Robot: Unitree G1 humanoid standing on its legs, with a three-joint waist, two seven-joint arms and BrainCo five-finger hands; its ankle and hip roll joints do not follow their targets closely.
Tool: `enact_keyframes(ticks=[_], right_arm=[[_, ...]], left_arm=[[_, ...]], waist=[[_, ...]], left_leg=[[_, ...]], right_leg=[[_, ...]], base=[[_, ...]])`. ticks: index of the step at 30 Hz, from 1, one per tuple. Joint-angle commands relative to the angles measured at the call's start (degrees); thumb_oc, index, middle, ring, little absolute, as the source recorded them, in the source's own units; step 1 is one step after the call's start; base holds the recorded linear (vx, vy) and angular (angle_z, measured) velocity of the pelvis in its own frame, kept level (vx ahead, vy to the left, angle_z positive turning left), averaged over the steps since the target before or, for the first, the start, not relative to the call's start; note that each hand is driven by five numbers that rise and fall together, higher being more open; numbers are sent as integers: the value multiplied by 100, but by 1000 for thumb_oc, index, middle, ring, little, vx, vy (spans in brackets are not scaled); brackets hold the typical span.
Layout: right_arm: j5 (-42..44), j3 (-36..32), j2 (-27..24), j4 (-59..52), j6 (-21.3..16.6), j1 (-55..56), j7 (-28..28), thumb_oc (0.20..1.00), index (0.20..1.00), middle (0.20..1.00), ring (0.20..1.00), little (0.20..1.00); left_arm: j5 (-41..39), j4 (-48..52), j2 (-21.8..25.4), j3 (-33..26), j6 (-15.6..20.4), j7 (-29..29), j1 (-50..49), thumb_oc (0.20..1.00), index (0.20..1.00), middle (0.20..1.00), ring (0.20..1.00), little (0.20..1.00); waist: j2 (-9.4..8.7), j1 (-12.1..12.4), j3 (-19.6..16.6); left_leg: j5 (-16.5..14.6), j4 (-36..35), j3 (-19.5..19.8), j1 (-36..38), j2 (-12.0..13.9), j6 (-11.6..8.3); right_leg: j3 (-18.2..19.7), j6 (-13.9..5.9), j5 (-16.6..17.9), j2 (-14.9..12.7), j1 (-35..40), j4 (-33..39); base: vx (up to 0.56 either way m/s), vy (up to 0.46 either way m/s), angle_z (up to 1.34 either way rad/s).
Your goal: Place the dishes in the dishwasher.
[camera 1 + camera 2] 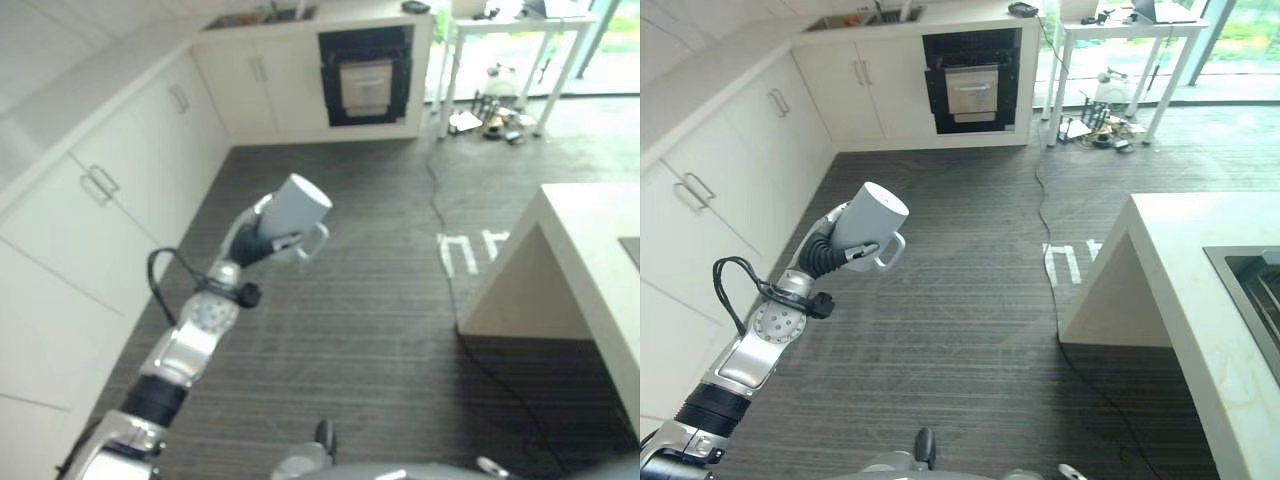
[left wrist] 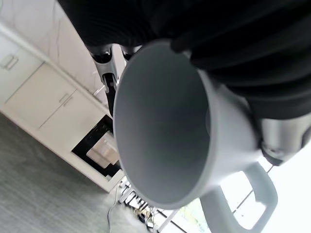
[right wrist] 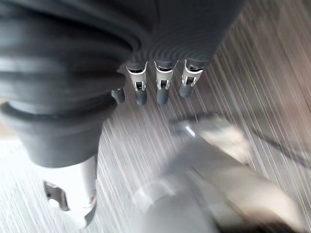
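Kitchen, dark striped floor (image 1: 970,300), white cabinets (image 1: 730,170) on the robot's left, counter (image 1: 1200,290) on its right. Left hand (image 1: 830,252) was curled around a light grey mug (image 1: 868,222), holding it in the air above the floor with the arm stretched forward and up. Mug lay tilted, closed base pointing away toward the far wall, handle (image 1: 890,250) hanging free on the lower side, not hooked by any finger as far as could be seen. Left wrist view looked straight into the mug's open mouth (image 2: 160,141), dark fingers wrapped over the top of it. Right hand (image 3: 155,82) hung low over the floor, fingers fairly straight, holding nothing.

Risks, judged: grip sat on the smooth body only, so a jolt while walking could let the mug slide out and break on the floor. Dark open appliance bay (image 1: 970,85) at the far wall was well apart, likely the dishwasher, so a long carry. Floor cable (image 1: 1060,260) crossed the route; trip hazard.
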State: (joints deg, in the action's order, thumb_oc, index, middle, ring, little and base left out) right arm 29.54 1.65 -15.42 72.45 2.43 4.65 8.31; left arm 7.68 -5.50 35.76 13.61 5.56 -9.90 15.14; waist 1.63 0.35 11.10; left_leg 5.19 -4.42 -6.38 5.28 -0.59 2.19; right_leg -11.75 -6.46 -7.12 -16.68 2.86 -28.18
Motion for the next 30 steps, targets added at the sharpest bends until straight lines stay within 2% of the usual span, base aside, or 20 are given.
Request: enact_keyframes(ticks=[1,2,3,4,6,8,10,13,15,16,17,20,22,23,25,26,27,28,29,30], right_arm=[[200,185,-117,23,-190,-110,124,1000,1000,1000,1000,1000],[38,209,-110,-2,-261,-131,251,1000,1000,1000,1000,1000],[-320,313,-118,-30,-442,-172,375,1000,1000,1000,1000,1000],[-361,637,-140,-200,-607,-224,383,1000,1000,1000,1000,1000],[70,777,-135,-310,-584,-346,425,1000,1000,1000,1000,1000],[134,766,-83,-292,-656,-439,536,1000,1000,1000,1000,1000],[98,835,-6,-377,-742,-468,498,1000,1000,1000,1000,1000],[192,951,36,-409,-778,-495,436,1000,1000,1000,1000,1000],[221,968,8,-505,-726,-490,382,1000,1000,1000,1000,1000],[376,986,-29,-578,-672,-474,394,1000,1000,1000,1000,1000],[663,945,-107,-730,-497,-449,474,1000,1000,1000,1000,1000],[542,991,-239,-1076,-563,-378,477,1000,1000,1000,1000,1000],[362,993,-324,-1217,-613,-345,501,1000,1000,1000,1000,1000],[221,995,-359,-1159,-664,-328,474,1000,1000,1000,1000,1000],[-95,1032,-363,-985,-665,-395,339,1000,1000,1000,1000,1000],[-123,1081,-328,-915,-517,-476,263,1000,1000,1000,1000,1000],[-80,1098,-303,-858,-350,-533,179,1000,1000,1000,1000,1000],[-92,1059,-293,-757,-272,-561,152,1000,1000,1000,1000,1000],[-235,1056,-260,-449,-222,-617,100,1000,1000,1000,1000,1000],[-314,1050,-245,-293,-166,-637,61,1000,1000,1000,1000,1000]], left_arm=[[-221,244,404,-344,94,-29,320,200,200,200,200,200],[-241,240,438,-374,93,-21,316,200,200,200,200,200],[-242,243,432,-369,140,-23,312,200,200,200,200,200],[-180,324,404,-344,160,-12,311,200,200,200,200,200],[-56,394,418,-339,206,-27,277,200,200,200,200,200],[45,503,466,-269,245,56,353,200,200,200,200,200],[131,673,493,-183,327,184,424,200,200,200,200,200],[236,862,474,-160,290,299,404,200,200,200,200,200],[147,897,472,-145,265,287,356,200,200,200,200,200],[87,926,476,-160,288,314,325,200,200,200,200,200],[81,1091,486,-212,282,344,235,200,200,200,200,200],[53,1262,564,-317,292,263,156,200,200,200,200,200],[-29,1358,647,-403,256,226,152,200,200,200,200,200],[-93,1339,646,-436,203,231,165,200,200,200,200,200],[-83,1293,531,-453,142,232,151,200,200,200,200,200],[-17,1336,487,-512,151,265,63,200,200,200,200,200],[6,1382,470,-516,153,258,15,200,200,200,200,200],[-20,1393,479,-478,140,215,31,200,200,200,200,200],[-55,1435,461,-495,83,113,-22,200,200,200,200,200],[-74,1477,461,-586,80,82,-140,200,200,200,200,200]], waist=[[55,124,-383],[56,106,-368],[19,73,-343],[-48,48,-328],[-180,27,-262],[-322,-125,-222],[-351,-215,-226],[-322,-270,-338],[-273,-354,-426],[-244,-387,-460],[-191,-425,-468],[-151,-502,-469],[-174,-548,-459],[-180,-537,-433],[-140,-385,-341],[-78,-308,-311],[-34,-294,-303],[38,-274,-287],[85,-98,-231],[114,16,-225]], left_leg=[[-456,477,-73,-418,207,-156],[-481,445,-212,-313,207,-151],[-507,451,-235,-261,158,-145],[-521,468,-162,-260,56,-124],[-641,509,-201,-190,-17,-123],[-905,478,-200,31,-152,-41],[-1174,529,-27,220,-217,66],[-1535,981,87,326,-168,121],[-1738,1280,101,443,-40,63],[-1744,1416,96,482,50,-10],[-1412,1966,85,373,278,-182],[-901,3048,106,177,567,-382],[-603,4192,12,-238,668,-395],[-575,4560,42,-586,703,-359],[-783,4176,266,-1074,229,-206],[-724,3308,220,-994,142,-202],[-646,2544,96,-875,243,-216],[-383,1805,126,-867,331,-332],[-29,841,706,-917,273,-481],[204,407,957,-986,331,-583]], right_leg=[[-249,-74,673,-214,80,165],[-312,-28,591,-94,4,207],[-217,12,360,302,-10,503],[-245,59,324,724,-137,990],[-247,-29,704,793,-373,1805],[122,-295,1562,788,-825,2548],[346,-378,1882,730,-1068,2734],[378,-294,1537,779,-985,2413],[453,-187,1211,911,-981,2090],[461,-97,1072,970,-951,1985],[470,92,873,1096,-835,1908],[515,401,657,1270,-680,1810],[601,620,483,1373,-493,1736],[677,697,388,1407,-356,1713],[829,633,299,1475,-92,1757],[934,572,218,1572,38,1804],[954,541,148,1634,125,1839],[970,530,69,1727,235,1882],[1164,498,-93,1758,561,1974],[1310,487,-154,1784,752,2057]], base=[[218,246,0],[204,104,1],[265,41,-10],[255,-81,-1],[234,-170,12],[355,-239,28],[433,-278,42],[402,-333,64],[324,-298,39],[429,-407,20],[403,-399,3],[258,-301,-41],[303,-306,-42],[394,-224,-17],[366,-56,-40],[366,38,-84],[388,100,-95],[511,192,-77],[529,208,-37],[568,202,-31]])
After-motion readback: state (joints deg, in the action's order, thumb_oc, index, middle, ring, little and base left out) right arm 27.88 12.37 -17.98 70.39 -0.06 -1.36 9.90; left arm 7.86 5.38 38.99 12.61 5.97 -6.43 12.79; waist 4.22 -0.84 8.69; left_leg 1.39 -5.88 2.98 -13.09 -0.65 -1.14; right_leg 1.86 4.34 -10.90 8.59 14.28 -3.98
